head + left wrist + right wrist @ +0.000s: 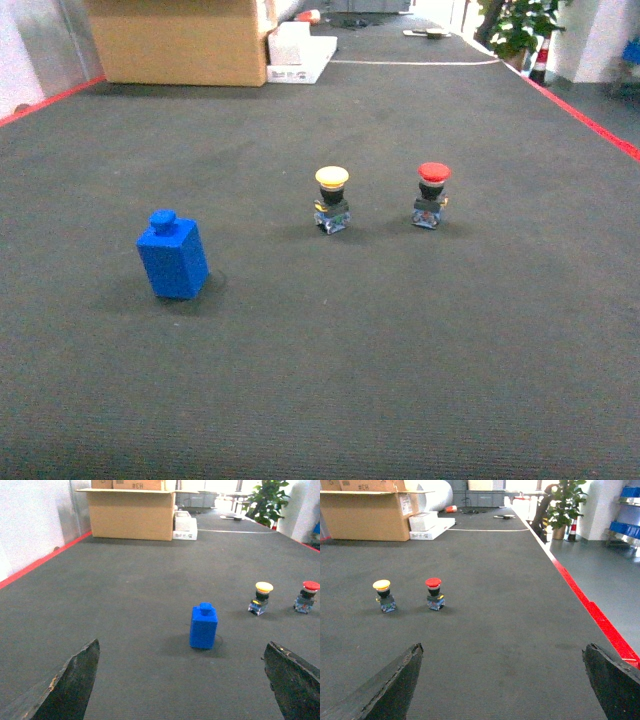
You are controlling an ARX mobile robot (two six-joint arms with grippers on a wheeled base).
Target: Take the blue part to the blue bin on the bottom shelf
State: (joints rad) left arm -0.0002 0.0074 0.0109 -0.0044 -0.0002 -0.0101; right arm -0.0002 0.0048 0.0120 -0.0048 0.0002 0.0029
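The blue part [173, 255], a small blue block with a stud on top, stands upright on the dark grey mat at the left. It shows again in the left wrist view [203, 626], ahead of my left gripper [181, 647] and slightly right of its middle. That gripper is open and holds nothing. My right gripper [503, 648] is also open over bare mat, holding nothing. Neither gripper shows in the head view. Far off at the right edge, a steel rack [622, 538] carries blue containers [624, 528]. I cannot tell from here which is the blue bin or the bottom shelf.
A yellow-capped push button [332, 199] and a red-capped one [431, 194] stand mid-mat, right of the blue part. A cardboard box [180, 40] and white boxes [300, 52] sit at the far end. Red tape [600, 622] edges the mat on the right. A potted plant [565, 502] stands beyond.
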